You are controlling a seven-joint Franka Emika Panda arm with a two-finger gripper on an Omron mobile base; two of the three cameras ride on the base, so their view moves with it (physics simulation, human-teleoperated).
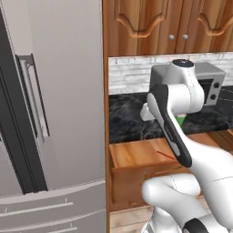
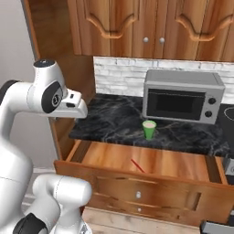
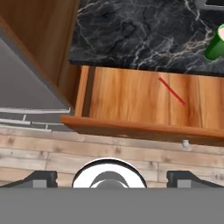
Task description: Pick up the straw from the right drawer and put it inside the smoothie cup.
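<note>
The right drawer (image 2: 183, 164) (image 1: 132, 154) (image 3: 122, 100) is pulled out under the black counter. On its wooden bottom lies the thin red straw (image 2: 137, 165) (image 1: 166, 155) (image 3: 171, 91), set at a slant. The green smoothie cup (image 2: 149, 130) (image 3: 215, 43) stands upright on the counter just behind the drawer; in the left base view a sliver of the cup (image 1: 180, 120) shows past the arm. My gripper (image 3: 113, 177) hangs high above the drawer's front left part, open, with nothing between its fingers. The hand (image 2: 75, 107) is well left of the straw and the cup.
A grey microwave (image 2: 183, 96) (image 1: 211, 84) sits on the black marble counter (image 2: 114, 119) behind the cup. A tall grey fridge (image 1: 50, 113) stands left of the drawer. Carved wooden cabinets (image 2: 151, 27) hang overhead. Wooden floor (image 3: 52, 153) lies below the drawer front.
</note>
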